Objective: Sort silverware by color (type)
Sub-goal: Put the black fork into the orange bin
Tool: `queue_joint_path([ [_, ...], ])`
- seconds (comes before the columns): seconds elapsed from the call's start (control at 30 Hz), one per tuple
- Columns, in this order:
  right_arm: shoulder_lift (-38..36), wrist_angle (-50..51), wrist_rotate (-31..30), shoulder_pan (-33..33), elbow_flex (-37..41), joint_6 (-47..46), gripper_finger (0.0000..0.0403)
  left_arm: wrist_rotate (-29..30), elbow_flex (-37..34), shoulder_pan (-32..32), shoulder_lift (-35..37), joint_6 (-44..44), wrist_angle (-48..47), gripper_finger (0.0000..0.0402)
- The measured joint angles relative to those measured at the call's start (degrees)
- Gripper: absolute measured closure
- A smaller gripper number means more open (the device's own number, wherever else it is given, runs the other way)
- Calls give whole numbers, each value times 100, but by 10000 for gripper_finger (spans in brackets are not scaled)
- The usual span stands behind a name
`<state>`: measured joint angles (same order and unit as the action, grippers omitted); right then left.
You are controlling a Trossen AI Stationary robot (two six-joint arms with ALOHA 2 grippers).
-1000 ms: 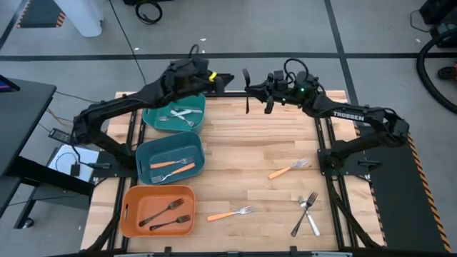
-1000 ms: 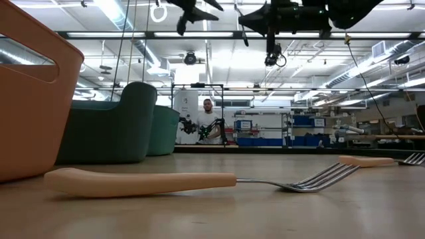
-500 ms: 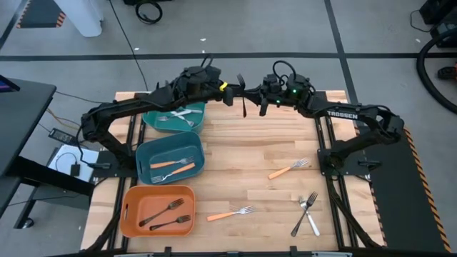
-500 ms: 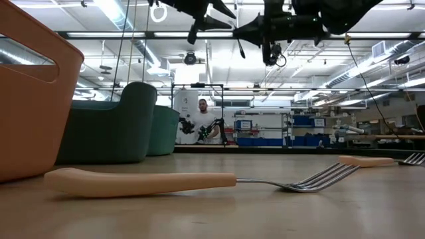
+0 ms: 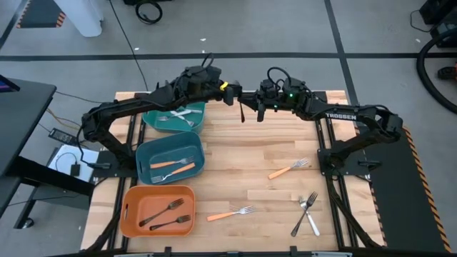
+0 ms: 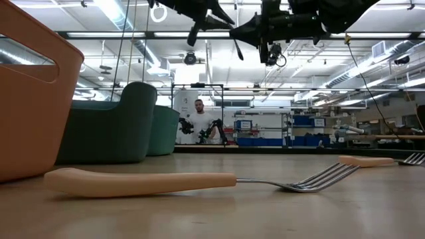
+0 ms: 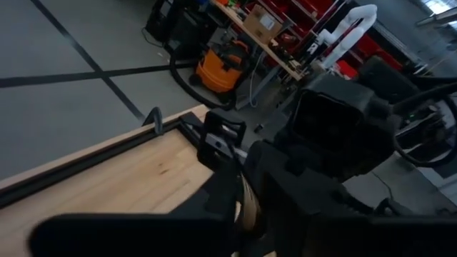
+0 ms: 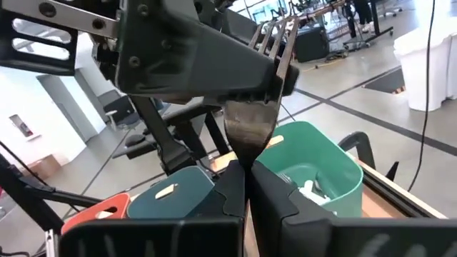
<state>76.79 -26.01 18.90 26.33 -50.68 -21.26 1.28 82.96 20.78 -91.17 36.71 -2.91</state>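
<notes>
Black fork point(image 8: 251, 121) is up in the air at the top middle of the overhead frame, just right of the green bin point(image 5: 202, 108) and above the back strip of the table point(image 5: 271, 143). Right claw point(image 8: 246, 187) is closed on its neck, just below the head, tines pointing away from the wrist. Left claw point(image 5: 234, 95) is nose to nose with it at the fork's head, and I cannot tell whether it has clamped. That is your main risk: if the right one lets go before the left has a real pinch, the fork drops, probably onto the wood or into the green bin, which holds the white-handled ones, so a wrong sort. A thin, smooth fork could also swivel in a partial pinch and hang crooked. If both clamp and either arm pulls, you get a tug of war and the fork may flick out. The two wrists are very close, so a small drift means a knock. After the swap, watch the destination: dark forks lie in the orange bin point(image 5: 128, 207) at lower left, past the teal bin point(image 5: 143, 153), a long carry on a weak hold. Loose forks wait at lower right, well apart from all this.
</notes>
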Motion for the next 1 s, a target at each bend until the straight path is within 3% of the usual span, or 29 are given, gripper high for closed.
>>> queue_joint_path([
  [0.13,0,8,-1,-6,0,40,391,-71,0,-11,0,-12,46,388],
  [0.3,2,4,17,-39,0,-188,386,-72,2,-52,0,-122,45,389],
  [0.5,-61,-16,167,-44,0,-615,348,-614,1,-52,234,-649,-159,391],
  [0.73,-344,-7,884,-33,0,-780,306,-620,0,-83,936,-1137,-1526,392],
  [1.0,-487,-1,935,46,-2,-810,299,-1133,0,-857,1831,-1628,-3761,392],
])
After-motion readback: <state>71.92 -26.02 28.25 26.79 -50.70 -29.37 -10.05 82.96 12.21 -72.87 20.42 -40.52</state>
